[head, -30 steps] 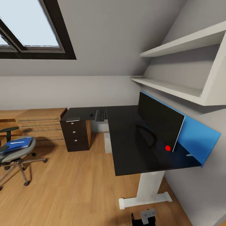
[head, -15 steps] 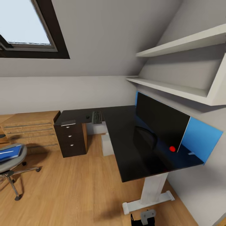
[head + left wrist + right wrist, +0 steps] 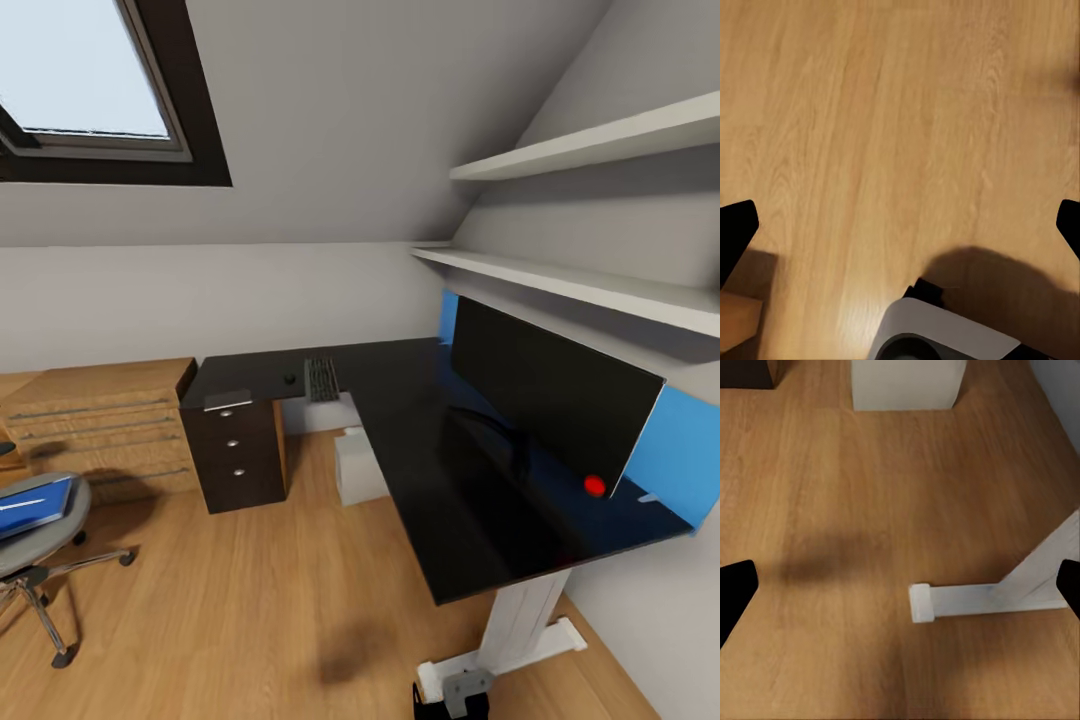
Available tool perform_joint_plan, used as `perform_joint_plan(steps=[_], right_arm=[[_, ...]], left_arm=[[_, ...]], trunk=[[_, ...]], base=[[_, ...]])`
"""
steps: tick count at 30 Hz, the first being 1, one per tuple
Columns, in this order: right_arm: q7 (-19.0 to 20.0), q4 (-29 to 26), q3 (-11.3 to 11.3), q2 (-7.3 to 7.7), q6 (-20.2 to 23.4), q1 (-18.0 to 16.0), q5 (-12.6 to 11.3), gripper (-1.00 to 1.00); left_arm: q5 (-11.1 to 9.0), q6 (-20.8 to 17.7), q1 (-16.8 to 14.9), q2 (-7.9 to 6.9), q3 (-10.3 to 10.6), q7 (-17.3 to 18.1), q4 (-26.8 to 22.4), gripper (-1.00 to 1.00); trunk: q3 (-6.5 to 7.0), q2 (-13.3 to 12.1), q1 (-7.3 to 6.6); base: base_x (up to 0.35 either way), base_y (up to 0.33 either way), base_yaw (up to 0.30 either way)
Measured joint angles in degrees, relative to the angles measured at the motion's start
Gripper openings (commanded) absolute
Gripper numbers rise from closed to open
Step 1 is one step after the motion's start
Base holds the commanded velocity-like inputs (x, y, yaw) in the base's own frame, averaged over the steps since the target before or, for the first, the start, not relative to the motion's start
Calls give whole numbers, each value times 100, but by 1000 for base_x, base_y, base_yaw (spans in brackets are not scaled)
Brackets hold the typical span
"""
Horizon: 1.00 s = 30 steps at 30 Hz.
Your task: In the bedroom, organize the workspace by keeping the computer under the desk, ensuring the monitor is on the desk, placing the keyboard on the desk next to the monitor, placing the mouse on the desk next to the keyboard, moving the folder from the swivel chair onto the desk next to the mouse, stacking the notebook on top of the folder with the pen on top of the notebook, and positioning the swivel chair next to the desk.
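A glossy black desk [image 3: 420,440] with white legs and a blue back panel is seen against the right wall, and the monitor [image 3: 545,395] is stood on its top near that panel. Farther back, the keyboard [image 3: 321,379] and the mouse [image 3: 290,379] are laid just beside each other on the black top where it meets a black drawer cabinet [image 3: 235,450]. On the light wood floor [image 3: 250,600], the computer [image 3: 358,466] is stood by the desk's far end. On the swivel chair [image 3: 30,540] seat, the folder [image 3: 35,503] is laid flat.
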State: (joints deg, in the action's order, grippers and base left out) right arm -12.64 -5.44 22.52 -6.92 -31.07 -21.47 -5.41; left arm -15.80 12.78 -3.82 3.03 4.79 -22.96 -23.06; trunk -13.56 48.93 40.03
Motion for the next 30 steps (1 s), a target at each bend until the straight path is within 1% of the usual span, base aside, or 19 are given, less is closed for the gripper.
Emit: perform_joint_plan(steps=[4, 9, 11, 18, 26, 30], right_arm=[[4, 5, 1, -1, 0, 0, 4, 100], [6, 82, 8, -27, -8, -1, 7, 100], [6, 103, 7, -58, -10, -2, 7, 100], [8, 116, 8, -78, -10, -2, 8, 100], [8, 116, 8, -87, -10, -2, 8, 100], [8, 116, 8, -88, -10, -1, 8, 100]], left_arm=[[0, -2, 0, 8, 0, 0, 0, 100], [6, 1, 0, 12, 9, 3, 1, 100], [13, 8, 1, 20, 16, 3, 0, 100], [16, 14, 1, 26, 24, 1, -2, 100], [17, 10, 1, 26, 25, 1, -1, 100], [17, 11, 1, 26, 23, 1, -1, 100]], trunk=[[0, 0, 0], [0, 0, 1], [0, 0, 2], [0, -1, 0], [-22, 0, -1], [-43, 1, -1]], base=[[179, 293, 0], [88, 99, 40], [23, 26, 185], [50, 33, 249], [230, 144, 252], [266, 178, 163]])
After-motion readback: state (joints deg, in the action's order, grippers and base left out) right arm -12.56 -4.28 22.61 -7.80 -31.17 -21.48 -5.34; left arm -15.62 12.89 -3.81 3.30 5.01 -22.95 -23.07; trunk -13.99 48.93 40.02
